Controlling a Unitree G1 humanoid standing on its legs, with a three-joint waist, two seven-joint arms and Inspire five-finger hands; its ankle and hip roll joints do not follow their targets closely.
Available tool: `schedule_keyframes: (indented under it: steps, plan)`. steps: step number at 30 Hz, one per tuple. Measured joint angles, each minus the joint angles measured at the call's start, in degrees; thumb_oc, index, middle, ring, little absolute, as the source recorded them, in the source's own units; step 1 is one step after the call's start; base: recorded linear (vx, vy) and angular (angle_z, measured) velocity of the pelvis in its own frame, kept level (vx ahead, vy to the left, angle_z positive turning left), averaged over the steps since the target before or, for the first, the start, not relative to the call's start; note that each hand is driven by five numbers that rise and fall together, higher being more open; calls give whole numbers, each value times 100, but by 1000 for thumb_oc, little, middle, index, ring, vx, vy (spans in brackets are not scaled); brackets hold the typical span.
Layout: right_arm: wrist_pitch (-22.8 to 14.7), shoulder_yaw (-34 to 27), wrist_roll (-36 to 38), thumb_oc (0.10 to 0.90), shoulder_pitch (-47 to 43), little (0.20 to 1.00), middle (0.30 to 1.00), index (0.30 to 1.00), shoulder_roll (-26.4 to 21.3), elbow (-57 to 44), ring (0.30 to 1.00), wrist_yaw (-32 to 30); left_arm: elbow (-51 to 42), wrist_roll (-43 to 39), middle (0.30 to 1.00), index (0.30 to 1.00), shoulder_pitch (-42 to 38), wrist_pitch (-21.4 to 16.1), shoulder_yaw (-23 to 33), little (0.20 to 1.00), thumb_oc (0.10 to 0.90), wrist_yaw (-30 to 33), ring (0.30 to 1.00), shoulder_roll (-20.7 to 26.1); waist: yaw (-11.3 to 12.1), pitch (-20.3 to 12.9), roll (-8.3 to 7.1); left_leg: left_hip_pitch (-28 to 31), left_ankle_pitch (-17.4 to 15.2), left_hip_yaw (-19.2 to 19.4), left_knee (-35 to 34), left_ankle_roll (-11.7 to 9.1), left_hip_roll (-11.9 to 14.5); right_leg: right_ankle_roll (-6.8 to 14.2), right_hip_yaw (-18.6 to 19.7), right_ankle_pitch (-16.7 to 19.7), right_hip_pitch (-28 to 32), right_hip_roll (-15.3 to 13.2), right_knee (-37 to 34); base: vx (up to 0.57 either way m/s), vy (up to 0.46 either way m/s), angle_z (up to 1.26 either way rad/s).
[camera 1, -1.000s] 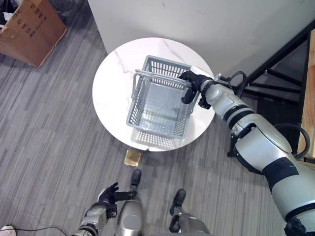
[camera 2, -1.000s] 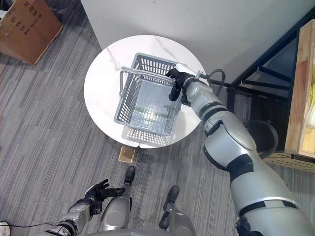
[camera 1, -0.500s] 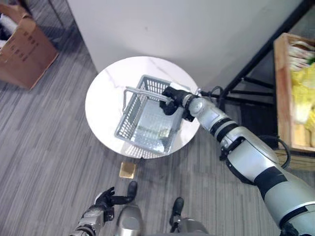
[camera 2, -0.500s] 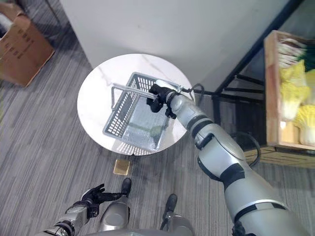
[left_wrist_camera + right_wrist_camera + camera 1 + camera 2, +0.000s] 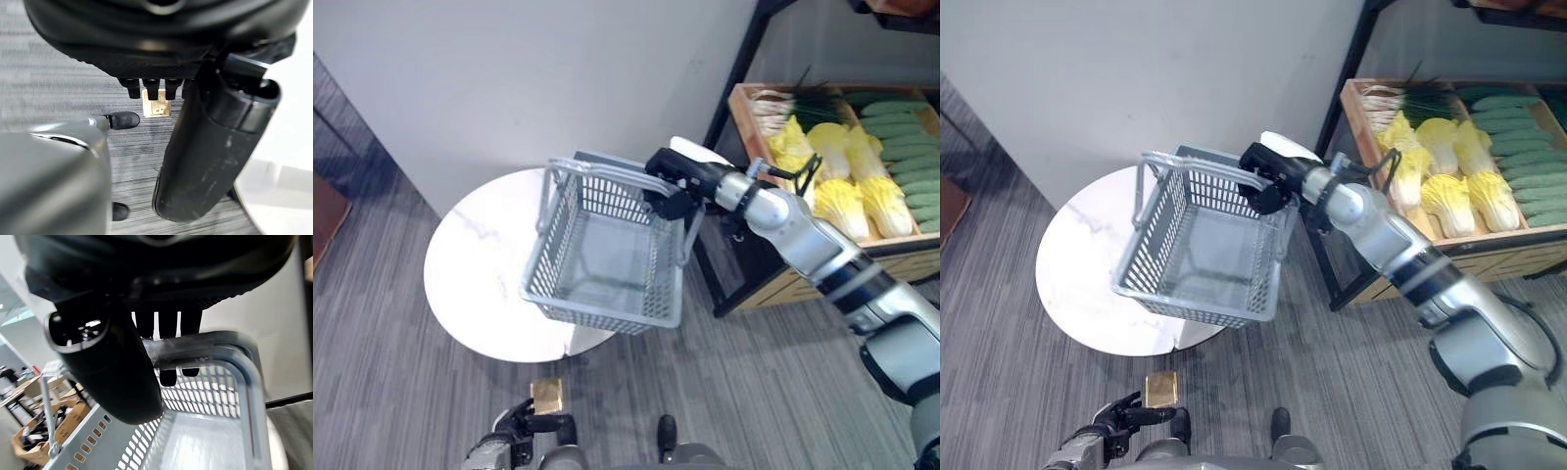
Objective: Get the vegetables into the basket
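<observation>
Grey plank floor (image 5: 391,392) surrounds a round white bench (image 5: 475,279), with a wooden crate (image 5: 741,117) of cabbages (image 5: 862,191) and cucumbers (image 5: 911,157) on a rack to the right. Right hand (image 5: 671,181) is clamped on the handle of the empty grey basket (image 5: 607,259), held tilted above the bench edge. Left hand (image 5: 1111,436) hangs low with relaxed fingers.

Basket (image 5: 607,250) hanging between round desk (image 5: 480,284) and black shelf post (image 5: 729,78); open floor nearer; wall close behind.

Round white marble table (image 5: 475,284) — bare-topped — beside a wooden crate (image 5: 759,127) holding cabbages (image 5: 847,181).
</observation>
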Motion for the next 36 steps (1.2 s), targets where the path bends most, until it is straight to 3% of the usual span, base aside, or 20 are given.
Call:
schedule_keyframes:
  steps: [6, 14, 21, 25, 29, 36]
  plan:
    - [23, -405, -22, 400, 1748, 300, 300, 300, -670, -403, 300, 261, -11, 221, 1000, 1000, 244, 8, -21, 1000, 900, -128, 1000, -253, -171, -126, 175, 64, -24, 140, -26, -8, 51, -12, 144, 6, -20, 48, -4, 10, -5, -14]
    - [12, -651, -18, 400, 2826, 300, 300, 300, -662, -102, 300, 335, -155, 337, 1000, 1000, 216, 11, -287, 1000, 900, -131, 1000, -409, -290, -177, 337, 74, -34, 153, -14, 6, 50, -10, 168, 4, -18, 48, -18, 1, -1, 0]
    - [-193, -1315, -282, 400, 3606, 300, 300, 300, -454, 1455, 300, 238, -173, 339, 1000, 1000, 173, 44, -448, 1000, 900, -151, 1000, -458, -261, -155, 387, 73, -63, 178, -26, 37, 45, 18, 202, -20, -36, 35, -30, 0, -2, -1]
    - [-222, -1607, -491, 400, 4024, 300, 300, 300, -466, 2515, 300, 3, -169, 452, 1000, 1000, 195, 5, -451, 1000, 900, -226, 1000, -428, -263, -84, 525, 60, -67, 170, -20, 39, 40, 18, 179, -20, -41, 10, -31, -1, -4, 1]
    - [-324, -1804, -705, 400, 4350, 300, 300, 300, -368, 3060, 300, -137, -154, 563, 1000, 1000, 275, -5, -455, 1000, 900, -267, 1000, -396, -263, -78, 661, 58, -81, 155, -13, 33, 39, 23, 151, -27, -34, 10, -31, -2, -7, 2]
    - [-386, -2035, -748, 400, 4421, 300, 300, 300, -1, 3953, 300, -384, -137, 561, 1000, 1000, 270, -17, -466, 1000, 900, -287, 1000, -425, -236, -67, 685, 45, -98, 146, -26, 13, 39, 43, 139, -53, -40, 14, -32, 0, 0, 0]
